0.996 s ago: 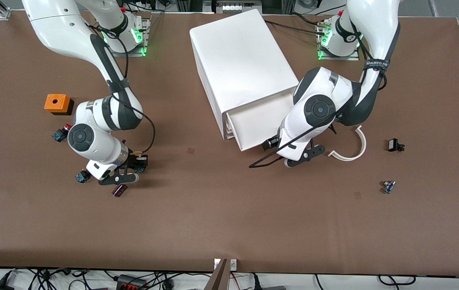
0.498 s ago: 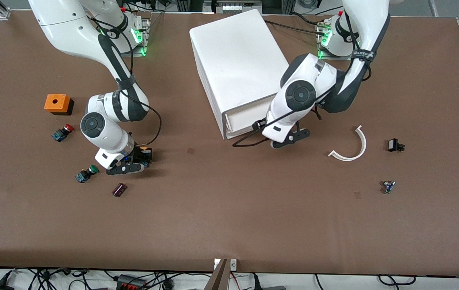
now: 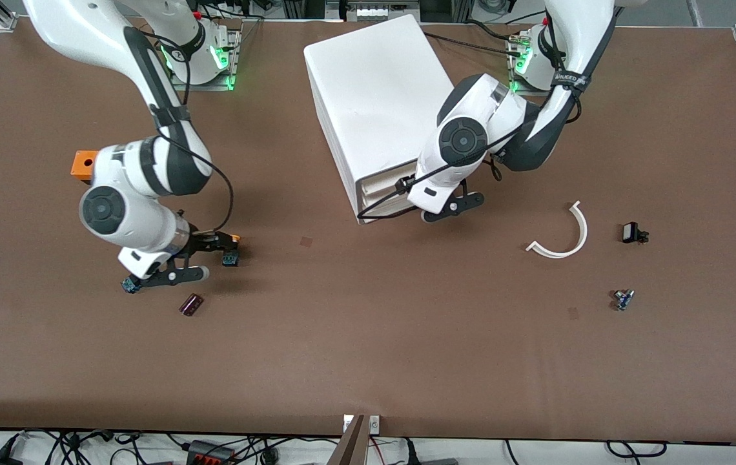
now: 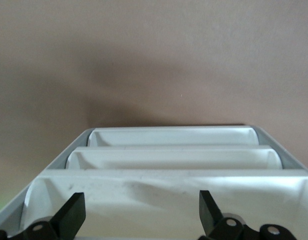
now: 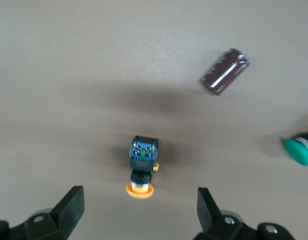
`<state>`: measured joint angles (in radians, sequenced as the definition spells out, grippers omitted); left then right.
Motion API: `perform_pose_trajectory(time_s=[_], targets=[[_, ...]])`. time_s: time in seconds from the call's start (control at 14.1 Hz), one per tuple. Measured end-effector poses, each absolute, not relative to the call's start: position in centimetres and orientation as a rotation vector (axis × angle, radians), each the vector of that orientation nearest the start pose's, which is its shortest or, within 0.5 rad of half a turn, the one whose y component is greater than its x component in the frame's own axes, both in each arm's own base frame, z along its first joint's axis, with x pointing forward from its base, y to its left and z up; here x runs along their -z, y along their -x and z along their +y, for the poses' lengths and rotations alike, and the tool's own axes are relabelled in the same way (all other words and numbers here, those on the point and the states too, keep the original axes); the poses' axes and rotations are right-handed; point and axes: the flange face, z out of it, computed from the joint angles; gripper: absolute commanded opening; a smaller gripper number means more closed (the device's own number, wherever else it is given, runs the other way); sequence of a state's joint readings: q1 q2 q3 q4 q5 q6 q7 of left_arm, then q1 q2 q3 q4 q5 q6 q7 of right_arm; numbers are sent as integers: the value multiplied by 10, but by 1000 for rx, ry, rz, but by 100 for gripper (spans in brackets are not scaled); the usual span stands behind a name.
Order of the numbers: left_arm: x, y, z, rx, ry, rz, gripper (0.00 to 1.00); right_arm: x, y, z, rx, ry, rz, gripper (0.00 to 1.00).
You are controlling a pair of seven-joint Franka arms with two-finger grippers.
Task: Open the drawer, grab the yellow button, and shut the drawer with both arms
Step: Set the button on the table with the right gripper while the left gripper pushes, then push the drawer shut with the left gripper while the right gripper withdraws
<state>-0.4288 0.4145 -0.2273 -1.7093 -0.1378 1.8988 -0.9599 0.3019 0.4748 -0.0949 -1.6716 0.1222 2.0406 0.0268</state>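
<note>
The orange-capped button (image 3: 231, 250) lies on its side on the table, toward the right arm's end; the right wrist view shows its orange cap, black neck and blue base (image 5: 143, 167). My right gripper (image 3: 203, 257) hangs open just above and beside it, holding nothing; the button lies apart from the fingers (image 5: 69, 207). My left gripper (image 3: 431, 205) is open against the front of the white cabinet (image 3: 381, 84). The top drawer (image 3: 382, 184) is pushed in, about level with the two below it (image 4: 163, 192).
An orange box (image 3: 84, 163) shows partly under the right arm. A green-capped button (image 5: 298, 151) and a maroon cylinder (image 3: 191, 304) lie near the right gripper. A white curved strip (image 3: 565, 236) and two small dark parts (image 3: 633, 232) lie toward the left arm's end.
The left gripper has pushed the open drawer back into the cabinet. The right gripper has let go of the orange-capped button on the table and drawn back from it.
</note>
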Motion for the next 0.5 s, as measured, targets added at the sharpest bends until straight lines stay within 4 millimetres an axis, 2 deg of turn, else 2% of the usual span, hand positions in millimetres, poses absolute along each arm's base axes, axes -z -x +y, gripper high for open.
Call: perform_pose_trajectory(time_s=[0.28,0.5], targets=[[-339,-500,-387,-520,3037,-572,100,-380,-661,127,-230,3095,-152,100],[-339,-503,-383,-525,3036,-577,100,-412,-668,104,-238,3113,-101,100]])
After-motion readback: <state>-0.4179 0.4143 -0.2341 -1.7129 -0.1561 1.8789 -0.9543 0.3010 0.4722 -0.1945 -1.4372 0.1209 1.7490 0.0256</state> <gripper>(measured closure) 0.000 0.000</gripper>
